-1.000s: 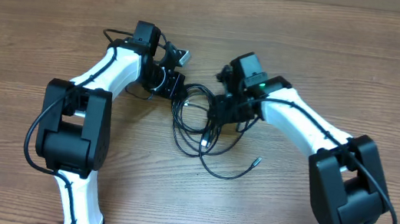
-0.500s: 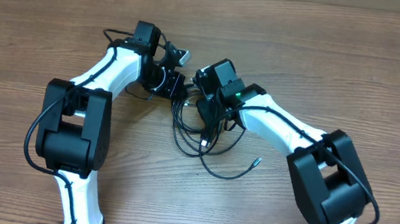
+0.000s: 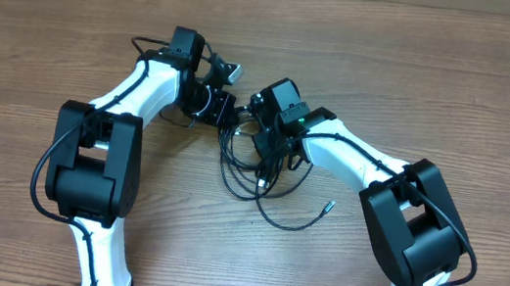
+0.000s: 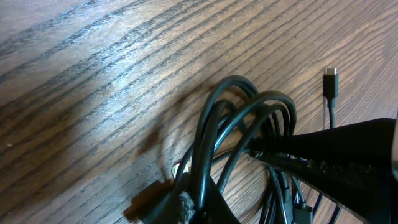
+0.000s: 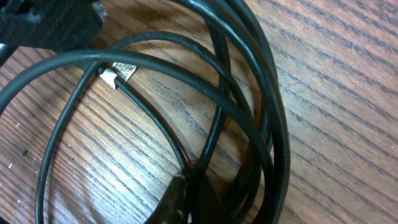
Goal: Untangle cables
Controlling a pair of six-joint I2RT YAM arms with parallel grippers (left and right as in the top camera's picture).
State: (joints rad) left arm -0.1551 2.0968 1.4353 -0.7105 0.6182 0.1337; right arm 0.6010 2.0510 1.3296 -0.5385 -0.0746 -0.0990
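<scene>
Cables [image 3: 249, 170]: one black tangle mid-table, right between the two grippers. Loops stacked over each other, spilling toward the robot's base.
Loose end: single cord curving out of the pile's near side toward the right arm's side. Ends in a small silver plug tip [image 3: 329, 206] lying alone, apart from the heap.
Left gripper [image 3: 223, 111]: at the far-left edge of the tangle, clamped on a bunch of strands as far as the wrist cam shows. One black finger [image 4: 348, 158] pressed against the bundle, a rounded loop poking out past it and throwing a shadow on the wood.
Left wrist extra: flat dark plug [image 4: 330, 78] on the table just beyond that loop, not touching it. Same one as the loose end or not, can't tell.
Right gripper [image 3: 263, 142]: down low on the top-right part of the pile, looks like touching it from overhead. Closed, though the wrist cam is too close and the jaws aren't clear.
Right wrist close-up: thick cords arcing over thinner ones, with a tiny silver-white tip [image 5: 115, 73] where a thin strand meets a thicker one. Dark blurry shapes at the top-left corner and bottom edge, no idea what.
Gap between grippers: small, near each other but apart in the overhead view.
Table [image 3: 439, 98]: brown wood grain.
</scene>
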